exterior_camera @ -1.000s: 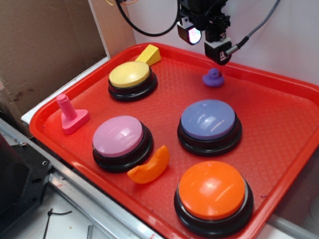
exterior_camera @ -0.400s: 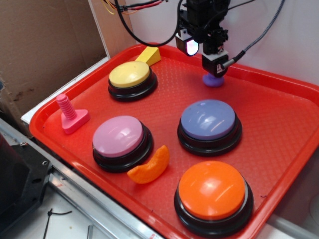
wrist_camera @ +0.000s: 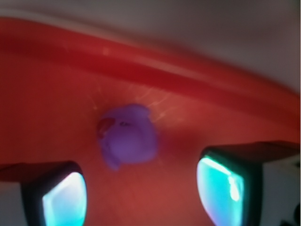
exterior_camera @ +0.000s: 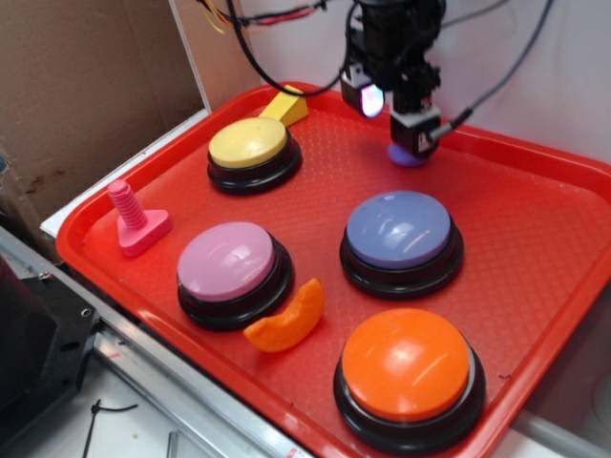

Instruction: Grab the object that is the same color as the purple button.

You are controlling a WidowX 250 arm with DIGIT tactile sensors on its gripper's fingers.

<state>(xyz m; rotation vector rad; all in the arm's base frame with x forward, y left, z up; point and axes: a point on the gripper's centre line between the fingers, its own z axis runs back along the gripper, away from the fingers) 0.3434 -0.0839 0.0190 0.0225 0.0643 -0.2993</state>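
The gripper stands directly over the tiny purple duck toy, its two glowing pads spread wide with nothing between them touching. In the wrist view the gripper shows one pad at the lower left and the other at the lower right, and the purple duck toy lies on the tray floor in the gap, ahead of the tips and nearer the left pad. The arm comes down steeply from above, black cables trailing off its body, the tool pointing at the tray. The duck sits beyond the purple button, near the far rim of the red tray. The exterior view hides most of the duck behind the gripper, showing only a purple sliver; the wrist view shows its whole blurred body and reddish beak, but not the button
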